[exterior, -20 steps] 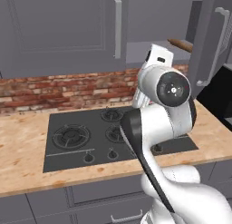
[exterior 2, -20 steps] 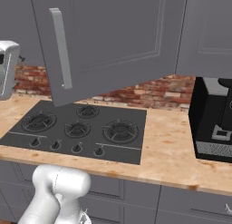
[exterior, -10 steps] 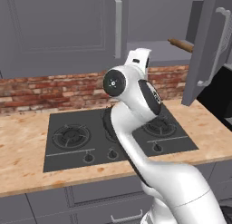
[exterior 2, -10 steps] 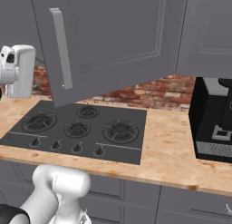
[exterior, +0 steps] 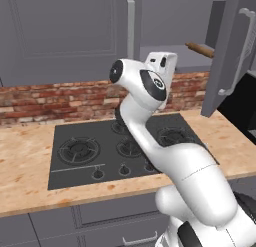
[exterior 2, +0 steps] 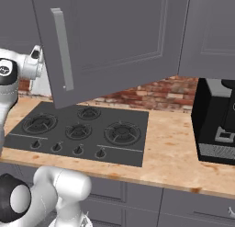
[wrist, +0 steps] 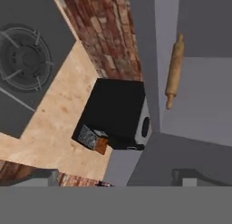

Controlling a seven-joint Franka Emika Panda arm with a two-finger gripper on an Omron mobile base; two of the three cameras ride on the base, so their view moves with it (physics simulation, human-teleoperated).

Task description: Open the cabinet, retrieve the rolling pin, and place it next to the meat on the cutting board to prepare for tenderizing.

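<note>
Standing open over the counter, the cabinet door [exterior: 232, 51] exposes the shelf where the rolling pin [wrist: 174, 70] lies, one knob end projecting past the door edge in the left base view [exterior: 199, 49]. The door's long bar handle [exterior 2: 62, 49] faces the right base camera, and the panel swings out above the gas hob [exterior 2: 78, 129]. The arm's hand is raised beside the cabinet opening, with its camera rolled so that the brick backsplash [wrist: 108, 32] runs steeply up the hand view and the black coffee machine [wrist: 115, 114] sits on the wooden counter [wrist: 59, 119] below the pin. This placement suggests alignment for pushing the door further open from its inner side. The claw's state cannot be told; its fingertips are not resolved. The retrieval step appears pending: the pin rests untouched, well apart from the hand. Neither meat nor cutting board can be located.
</note>
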